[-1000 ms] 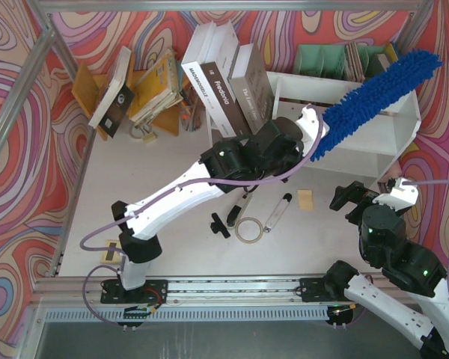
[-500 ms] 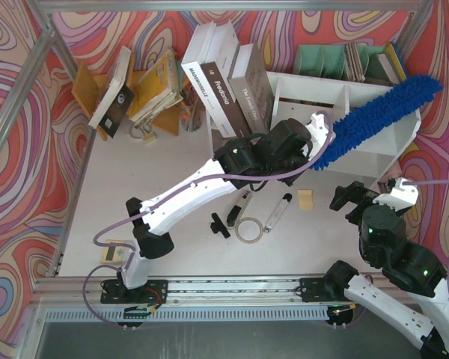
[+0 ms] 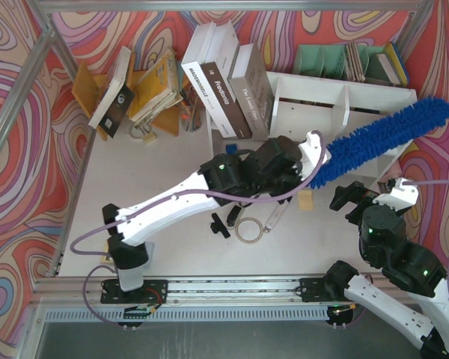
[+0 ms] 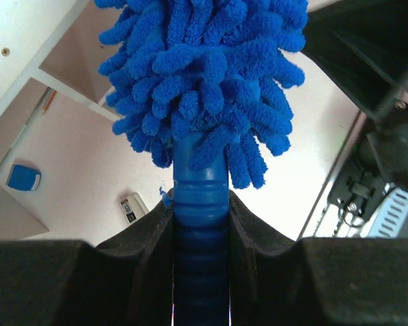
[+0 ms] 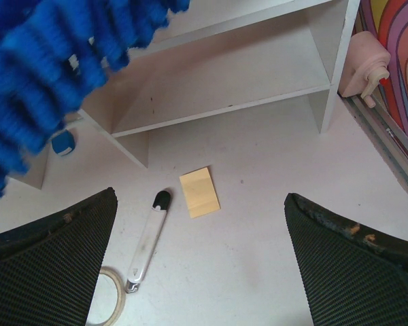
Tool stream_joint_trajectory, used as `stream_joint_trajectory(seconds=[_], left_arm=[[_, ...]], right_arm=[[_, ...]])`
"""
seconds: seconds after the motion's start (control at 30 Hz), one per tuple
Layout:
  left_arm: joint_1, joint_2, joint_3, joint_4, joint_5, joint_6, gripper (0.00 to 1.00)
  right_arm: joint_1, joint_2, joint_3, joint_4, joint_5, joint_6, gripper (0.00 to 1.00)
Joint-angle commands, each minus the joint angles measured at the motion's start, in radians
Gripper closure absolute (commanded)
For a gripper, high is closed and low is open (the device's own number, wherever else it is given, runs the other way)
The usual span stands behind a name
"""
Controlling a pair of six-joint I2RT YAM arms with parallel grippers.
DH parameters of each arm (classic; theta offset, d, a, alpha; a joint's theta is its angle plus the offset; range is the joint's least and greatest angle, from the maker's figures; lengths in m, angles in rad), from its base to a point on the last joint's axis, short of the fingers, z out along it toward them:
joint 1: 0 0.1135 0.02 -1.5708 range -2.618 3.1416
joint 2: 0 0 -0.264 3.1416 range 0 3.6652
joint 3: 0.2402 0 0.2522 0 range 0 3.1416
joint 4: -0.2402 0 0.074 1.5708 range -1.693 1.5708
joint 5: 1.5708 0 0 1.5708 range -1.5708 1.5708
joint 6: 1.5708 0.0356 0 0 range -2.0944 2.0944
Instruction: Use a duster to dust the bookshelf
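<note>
While the left gripper [image 4: 200, 204] is clamped on the ribbed blue handle of the duster [image 3: 385, 138], the shaggy head reaches up and to the right across the bookshelf [image 3: 343, 96], crossing its right compartment, with the tip past the shelf's right end near the patterned wall. From the left wrist, the handle sits squeezed between the two black fingers [image 4: 251, 231], and the blue noodles fan out just above them. The shelf stands at the far right of the table [image 3: 135, 179], its open side toward the arms and a divider splitting it into two boxes; whether the head touches the shelf cannot be told. The right gripper [image 3: 349, 197] hangs near the shelf's right front corner, jaws spread wide with nothing between them. Its camera looks down on a yellow note [image 5: 198, 192] and a box cutter lying on the table just before the shelf, a tape ring [image 5: 109, 299] at the lower edge, and part of the duster blurred at upper left. Books [image 3: 224, 75] lean by the shelf's left end, and a green rack [image 3: 322, 58] stands behind it
</note>
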Motion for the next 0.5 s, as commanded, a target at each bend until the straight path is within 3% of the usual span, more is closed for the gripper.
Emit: stream_joint_trajectory(seconds=[0.0,0.2,0.47], left_arm=[[-0.028,-0.169,-0.143,0.166,0.01,0.018,1.0],[-0.027,-0.327,-0.331,0.284,-0.062,0.007,1.0],[0.03,-0.277,-0.263,0.213,-0.188,-0.009,1.0]], right_arm=[[-0.001,0.003,-0.003,-0.002,0.021,0.004,0.01],[-0.001,0.011,-0.002,-0.002,0.022,0.003,0.01],[-0.002,0.014,-0.002,-0.003,0.022,0.003,0.01]])
